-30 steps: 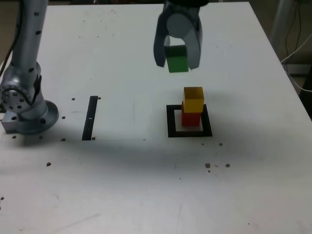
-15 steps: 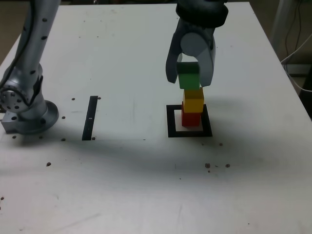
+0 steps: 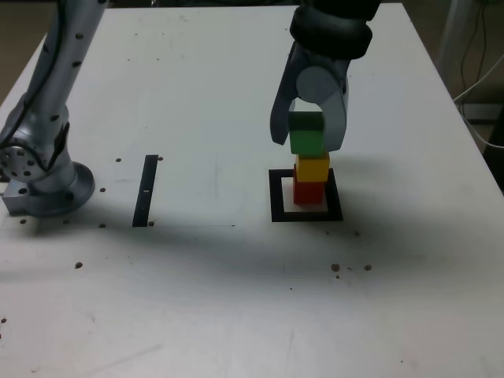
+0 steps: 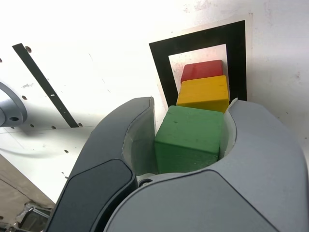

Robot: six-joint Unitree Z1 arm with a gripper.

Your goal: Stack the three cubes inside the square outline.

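The stacking is nearing its end, by the look of it: the red cube point(image 3: 308, 192) is sitting inside the square outline point(image 3: 277, 215), toward the side facing the table's far-right corner in the exterior view, and the yellow cube point(image 3: 313, 168) is resting on top of it. The green cube point(image 3: 306, 134) is hanging over the yellow one, with the gripper point(image 3: 308, 132) clamping its jaws on it from both sides. Whether the green cube is already touching the yellow one is not something the views are settling. What is remaining, as I judge it, is seating the green cube squarely, letting go and backing off without tipping the column. I am counting three cubes, one of each colour, two stacked and one in the grip; one square outline, lying right of the middle of the table point(image 3: 181, 307) in the exterior view, nearer its right edge than its left; one thin black strip point(image 3: 146, 191), lying nearer the table's left edge; and one gripper.
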